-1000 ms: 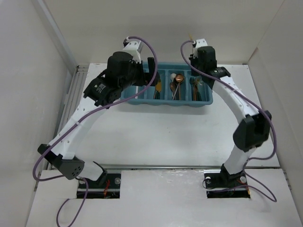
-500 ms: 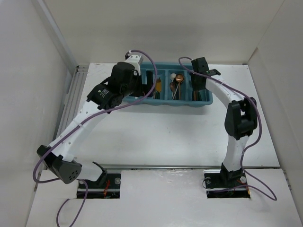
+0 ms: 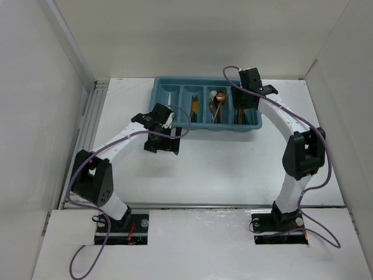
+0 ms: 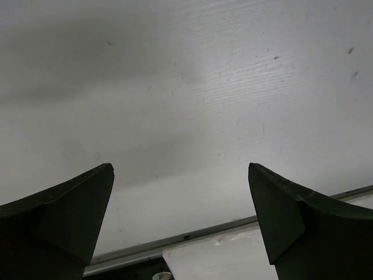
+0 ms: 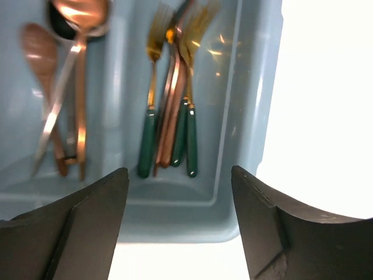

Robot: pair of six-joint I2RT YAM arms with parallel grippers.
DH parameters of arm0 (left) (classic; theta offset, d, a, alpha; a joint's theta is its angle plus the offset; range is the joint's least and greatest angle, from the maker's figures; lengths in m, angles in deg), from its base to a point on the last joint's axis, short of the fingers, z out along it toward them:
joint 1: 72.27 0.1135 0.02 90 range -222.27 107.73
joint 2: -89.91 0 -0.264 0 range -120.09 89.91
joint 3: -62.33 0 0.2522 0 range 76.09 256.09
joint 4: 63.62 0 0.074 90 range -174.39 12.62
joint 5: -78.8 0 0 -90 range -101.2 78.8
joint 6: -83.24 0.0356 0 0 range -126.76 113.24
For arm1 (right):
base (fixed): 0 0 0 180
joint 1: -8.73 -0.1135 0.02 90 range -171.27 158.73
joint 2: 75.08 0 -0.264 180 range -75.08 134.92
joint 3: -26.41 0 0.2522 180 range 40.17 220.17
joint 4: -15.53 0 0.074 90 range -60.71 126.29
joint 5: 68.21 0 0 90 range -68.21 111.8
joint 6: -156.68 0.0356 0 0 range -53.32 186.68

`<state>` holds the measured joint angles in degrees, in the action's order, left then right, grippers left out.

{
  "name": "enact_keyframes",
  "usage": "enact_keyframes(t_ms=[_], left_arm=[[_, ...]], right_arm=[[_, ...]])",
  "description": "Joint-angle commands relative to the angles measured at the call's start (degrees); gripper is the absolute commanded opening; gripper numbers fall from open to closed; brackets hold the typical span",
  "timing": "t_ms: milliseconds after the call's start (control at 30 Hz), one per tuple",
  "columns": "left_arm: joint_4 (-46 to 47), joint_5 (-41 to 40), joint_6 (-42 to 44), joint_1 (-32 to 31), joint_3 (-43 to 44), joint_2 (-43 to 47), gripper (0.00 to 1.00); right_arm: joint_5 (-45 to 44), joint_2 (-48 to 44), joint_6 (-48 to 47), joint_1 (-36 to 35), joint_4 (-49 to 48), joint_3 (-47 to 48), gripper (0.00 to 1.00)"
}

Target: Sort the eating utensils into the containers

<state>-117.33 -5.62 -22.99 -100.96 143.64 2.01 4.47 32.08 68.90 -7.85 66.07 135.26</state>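
Top view: teal tray (image 3: 233, 126) at 12 o'clock on bench (image 3: 221, 169), eating utensils (image 3: 217, 104) inside. No loose ones visible, so sorting looks finished.
Left wrist: left gripper (image 4: 180, 169) spread, empty, over bare bench.
Right wrist: right gripper (image 5: 179, 172) spread, empty, above forks (image 5: 172, 125) in the 3 o'clock compartment.

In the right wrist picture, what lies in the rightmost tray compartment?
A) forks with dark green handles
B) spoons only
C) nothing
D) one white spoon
A: gold forks with dark green handles lie side by side there in the tray; the spoons are one compartment to the left.
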Motion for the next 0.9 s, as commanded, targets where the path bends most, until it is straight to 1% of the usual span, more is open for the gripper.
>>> enact_keyframes(t_ms=[0, 100, 200, 233, 300, 433, 467, 500, 600, 733, 767, 867], left_arm=[[-1.6, 3.6, 4.4, -0.1, 0.0, -2.5, 1.0], [-2.2, 7.2, 4.4, -0.1, -1.4, -5.3, 1.0], [-1.5, 7.9, 4.4, -0.1, -2.1, -7.3, 1.0], [-1.5, 7.9, 4.4, -0.1, -2.1, -7.3, 1.0], [-1.5, 6.6, 4.4, -0.1, -0.4, -7.8, 1.0], [-1.0, 6.6, 5.2, 0.4, 1.1, -7.8, 1.0], [-1.0, 6.6, 5.9, 0.9, 1.1, -6.8, 1.0], [-1.0, 6.1, 6.4, 0.9, 1.1, -6.2, 1.0], [-0.5, 6.1, 7.2, 2.1, -0.9, -3.7, 1.0], [0.0, 6.6, 9.6, 6.3, -2.3, -2.4, 1.0], [0.0, 6.6, 9.6, 7.1, -2.3, -2.4, 1.0], [0.0, 5.0, 10.3, 10.2, -2.3, -0.9, 1.0]], right_arm=[[-2.4, -6.1, 0.2, -3.0, -1.5, 0.0, 0.76], [-2.9, -7.1, 0.2, -4.6, -0.9, 0.0, 0.78], [-3.5, -9.8, 0.7, -5.7, 0.2, -0.5, 0.78], [-4.2, -10.3, 0.7, -5.7, 0.2, -0.5, 0.8], [-4.2, -11.3, 1.2, -6.3, 0.8, -1.9, 0.8], [-4.2, -14.2, 1.7, -6.3, 2.0, -4.8, 0.89], [-4.2, -15.6, 2.3, -6.3, 2.0, -5.5, 0.95], [-4.2, -16.3, 2.4, -6.3, 2.0, -6.2, 0.99], [-2.4, -19.9, 2.4, -4.1, 2.5, -9.0, 1.0], [1.1, -25.1, 2.4, 0.4, 2.0, -12.1, 1.0], [1.7, -26.0, 2.4, 2.6, 2.0, -13.2, 1.0], [1.7, -29.4, 2.4, 5.5, 1.5, -14.1, 1.0]])
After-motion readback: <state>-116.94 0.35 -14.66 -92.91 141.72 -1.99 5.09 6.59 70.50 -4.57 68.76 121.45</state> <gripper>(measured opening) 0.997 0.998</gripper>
